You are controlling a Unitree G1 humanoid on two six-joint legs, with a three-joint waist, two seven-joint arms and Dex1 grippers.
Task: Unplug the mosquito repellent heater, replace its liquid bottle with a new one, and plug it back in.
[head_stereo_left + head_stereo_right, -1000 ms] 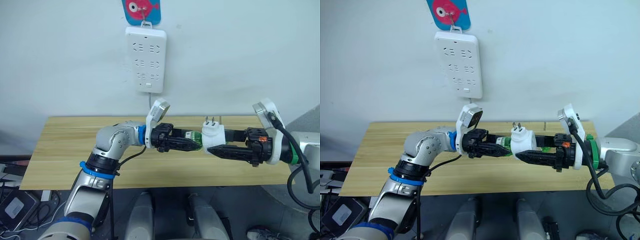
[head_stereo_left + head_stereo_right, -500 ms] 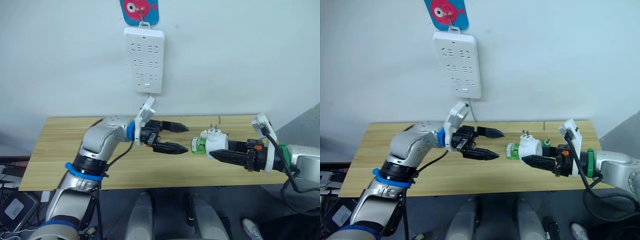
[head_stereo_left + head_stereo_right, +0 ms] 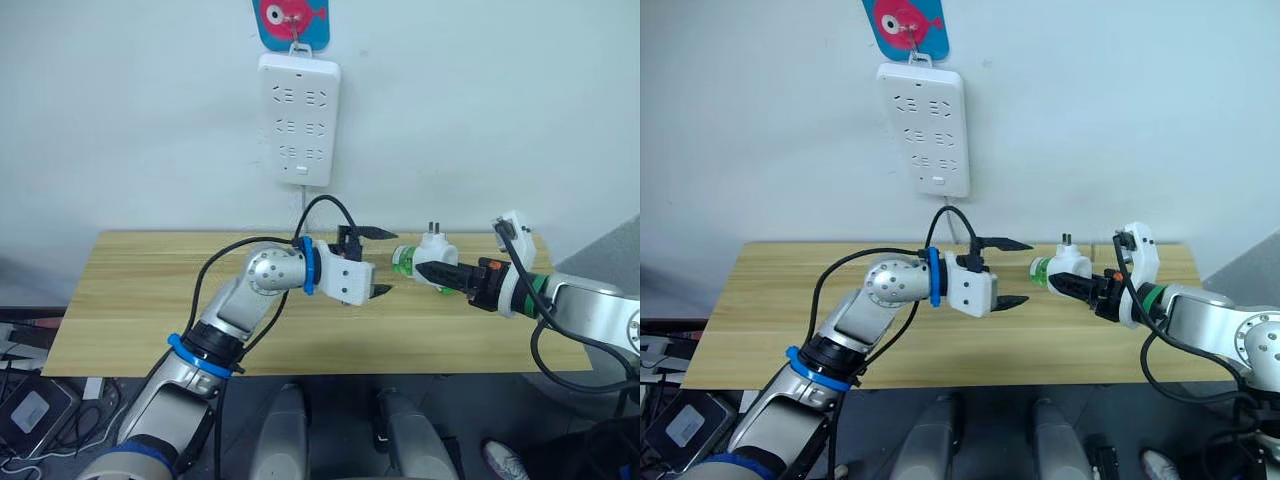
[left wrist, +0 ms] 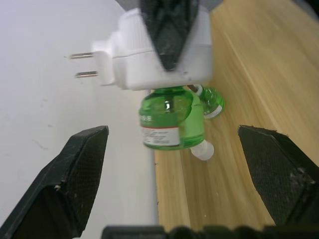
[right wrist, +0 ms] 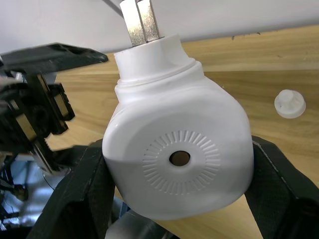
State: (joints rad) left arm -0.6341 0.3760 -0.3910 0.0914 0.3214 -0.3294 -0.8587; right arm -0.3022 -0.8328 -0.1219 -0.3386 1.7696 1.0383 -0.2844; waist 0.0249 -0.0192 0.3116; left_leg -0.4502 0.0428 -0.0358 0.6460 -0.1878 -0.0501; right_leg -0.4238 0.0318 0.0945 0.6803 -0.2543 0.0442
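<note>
While the right gripper (image 3: 432, 272) is clenched around the mosquito repellent heater (image 3: 432, 250), it holds this white unit in the air above the wooden desk (image 3: 120, 300), at the robot's right side. The two metal prongs (image 4: 84, 64) of the heater point up toward the wall. A green liquid bottle (image 4: 172, 119) sits in the heater and sticks out toward the left gripper (image 3: 372, 262). The left gripper is released, with its two black fingers (image 4: 75, 179) spread wide, and it hangs just beside the bottle without touching it. A small white cap (image 5: 289, 103) lies on the desk. The white power strip (image 3: 298, 120) hangs on the wall above, under a blue fish hook (image 3: 292, 20).
</note>
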